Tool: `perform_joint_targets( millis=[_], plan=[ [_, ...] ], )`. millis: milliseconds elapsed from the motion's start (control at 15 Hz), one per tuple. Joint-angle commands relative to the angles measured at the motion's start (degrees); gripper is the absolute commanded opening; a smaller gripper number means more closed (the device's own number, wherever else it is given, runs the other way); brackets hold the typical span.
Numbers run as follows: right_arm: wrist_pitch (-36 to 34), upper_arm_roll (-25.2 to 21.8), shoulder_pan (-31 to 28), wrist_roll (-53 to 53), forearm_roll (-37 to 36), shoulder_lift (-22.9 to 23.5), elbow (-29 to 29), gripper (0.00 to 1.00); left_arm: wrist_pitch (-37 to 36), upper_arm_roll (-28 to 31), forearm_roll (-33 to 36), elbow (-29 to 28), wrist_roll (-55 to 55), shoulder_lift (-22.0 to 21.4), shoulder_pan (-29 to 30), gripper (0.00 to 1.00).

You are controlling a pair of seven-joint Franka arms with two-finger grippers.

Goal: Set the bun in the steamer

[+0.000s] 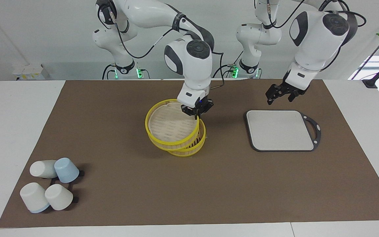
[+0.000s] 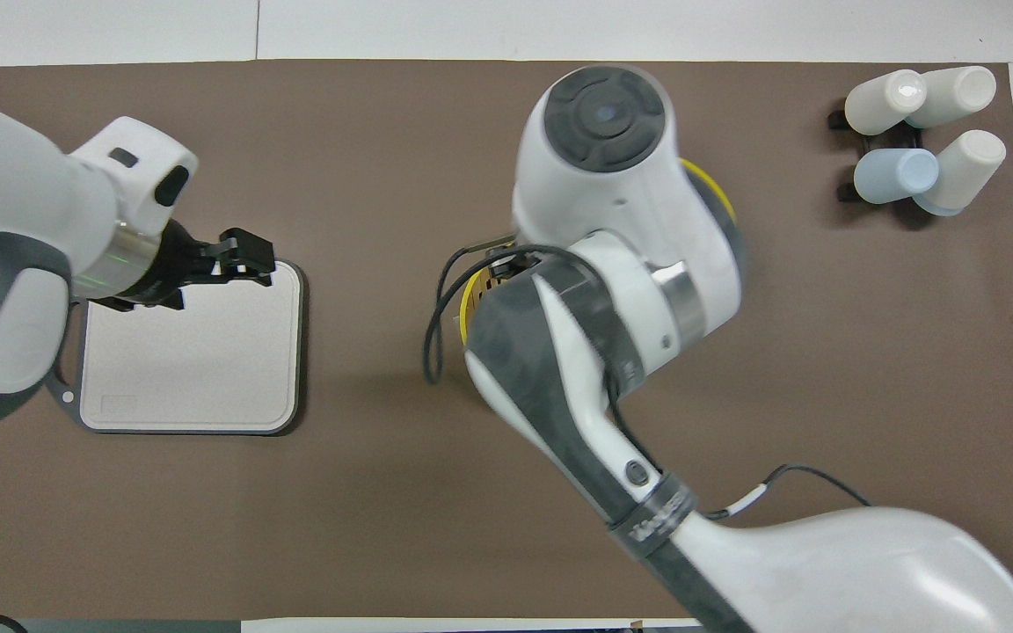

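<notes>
The steamer stands in the middle of the brown mat: its yellow-rimmed basket sits under its lid, which is tilted and held up in the air above the basket. My right gripper is shut on the lid's rim at the edge toward the left arm. In the overhead view the right arm covers the steamer, and only bits of yellow rim show. The bun is not in view. My left gripper is open and empty, and hangs over the grey board; it also shows in the overhead view.
A grey square board with a dark rim and handle lies toward the left arm's end, also seen in the overhead view. Several white and blue cups lie on a small rack toward the right arm's end, far from the robots.
</notes>
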Motion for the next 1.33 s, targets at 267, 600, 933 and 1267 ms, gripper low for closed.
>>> perform_joint_targets(
  millis=[267,600,933,1267],
  plan=[
    [12.49,-0.21,0.1,-0.02,-0.2,-2.41,-11.0,0.0,-5.43,-1.01,1.63,0.19,9.12,-3.01,4.39,1.0],
    [11.79,-0.12,1.42,0.24,0.59,-3.56,-13.39,0.0,-7.72,-1.01,1.63,-0.08,12.46,-4.24,4.22,1.0],
    [15.12,-0.12,1.59,0.24,0.59,-3.38,-14.71,0.0,-11.05,-0.48,1.54,3.95,12.63,-1.45,4.13,1.0],
    [16.01,-0.12,2.12,0.33,0.85,-3.38,-15.33,0.0,-12.3,0.05,1.37,7.04,12.98,-0.55,3.78,1.0]
  ],
)
